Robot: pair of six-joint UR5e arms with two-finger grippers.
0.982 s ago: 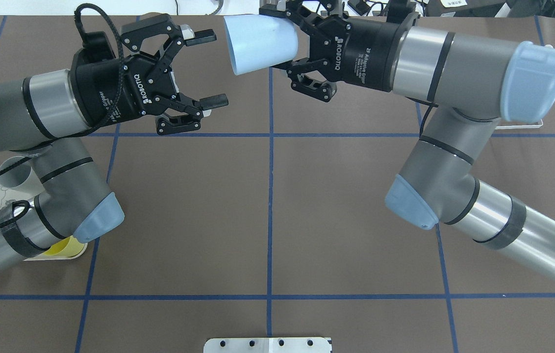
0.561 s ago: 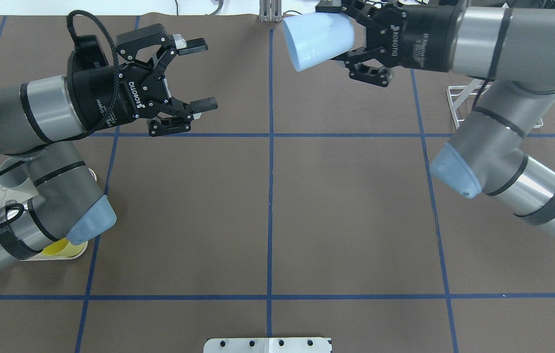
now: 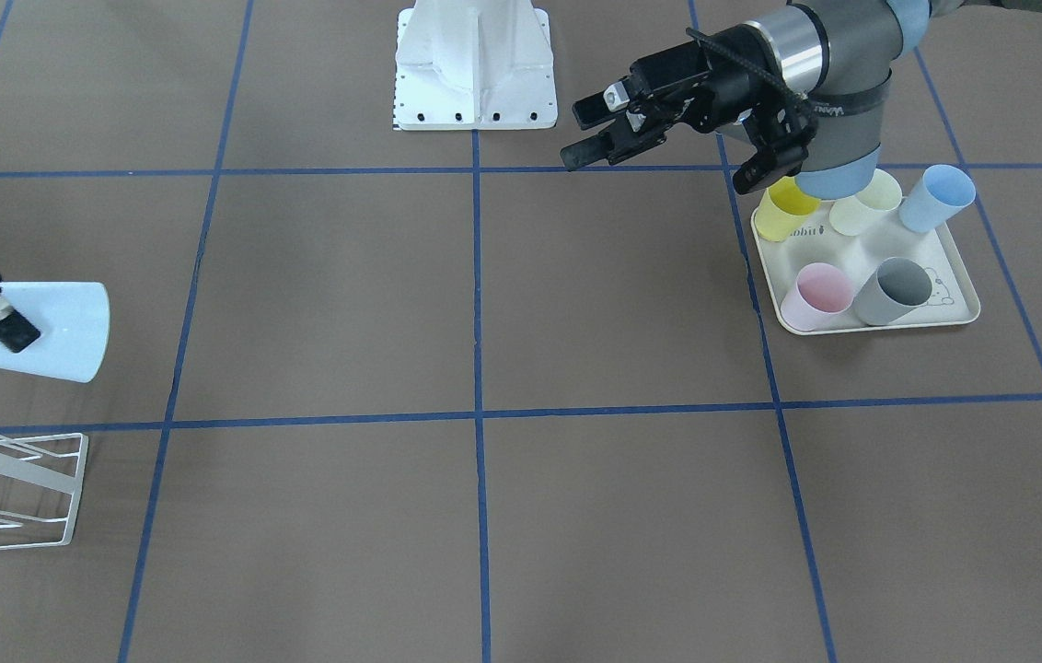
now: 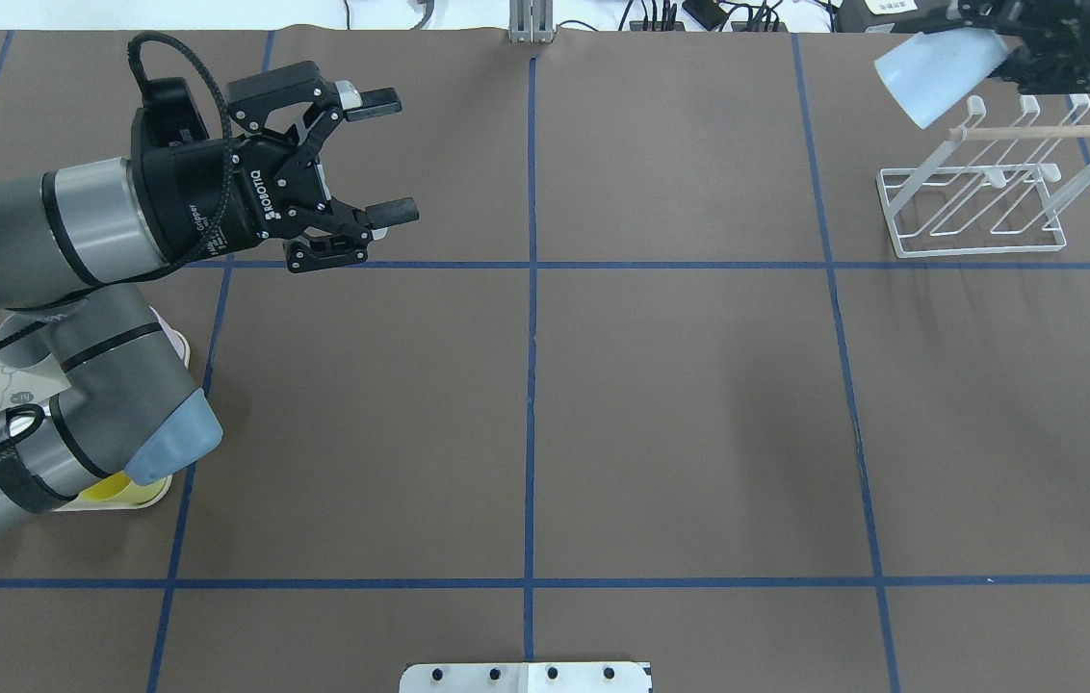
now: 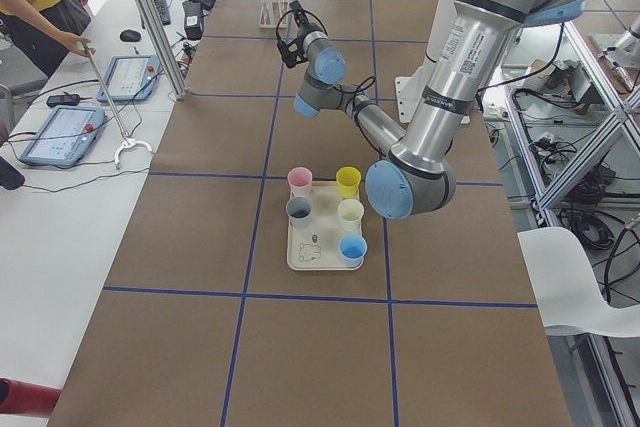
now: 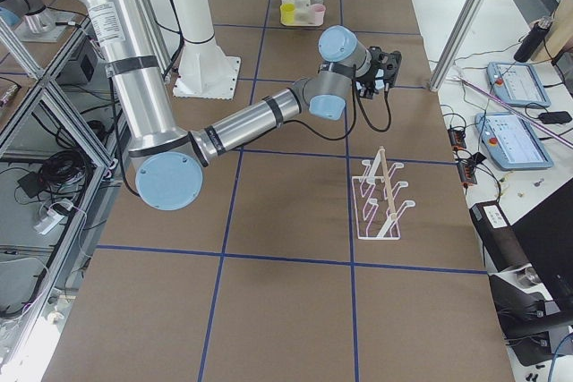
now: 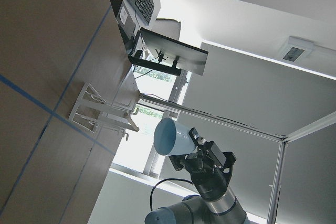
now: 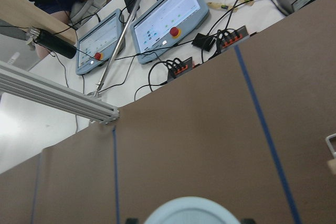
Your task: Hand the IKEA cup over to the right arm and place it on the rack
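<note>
Now the right end effector (image 4: 1017,53), clamped on the pale-blue IKEA cup (image 4: 935,63), is swinging it from mid-desk to near the rack (image 4: 988,202), placement pending, w/ the left end effector (image 4: 383,154) hanging open & empty.

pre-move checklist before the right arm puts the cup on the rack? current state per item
1. IKEA cup held in right gripper, shut on its base end: ok.
2. left gripper open and far from the cup: ok.
3. rack upright, nothing hung on it: ok.
4. Cup mouth turned down over the rack: not ok; the cup hangs sideways in the air, off the rack.
5. Grip firm enough for the turn: cannot tell.
</note>
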